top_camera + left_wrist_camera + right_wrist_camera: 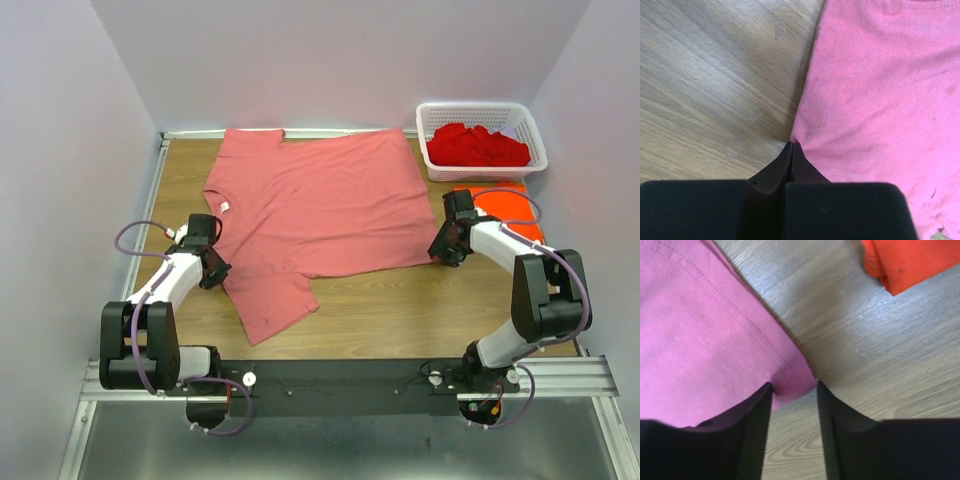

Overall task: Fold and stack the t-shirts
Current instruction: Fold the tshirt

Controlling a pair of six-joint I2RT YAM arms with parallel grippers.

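A large salmon-pink t-shirt (315,205) lies spread flat on the wooden table. My left gripper (214,268) is shut, its tips pinching the shirt's left edge (860,100) near the sleeve. My right gripper (440,250) is open, its two fingers straddling the shirt's near right hem corner (795,382) on the table. A folded bright orange t-shirt (505,208) lies right of the right gripper and shows at the top of the right wrist view (910,260). Deep red t-shirts (475,145) are piled in the basket.
A white lattice basket (535,135) stands at the back right corner. Pale walls close the table on the left, back and right. Bare wood (400,310) shows between the pink shirt and the arm bases.
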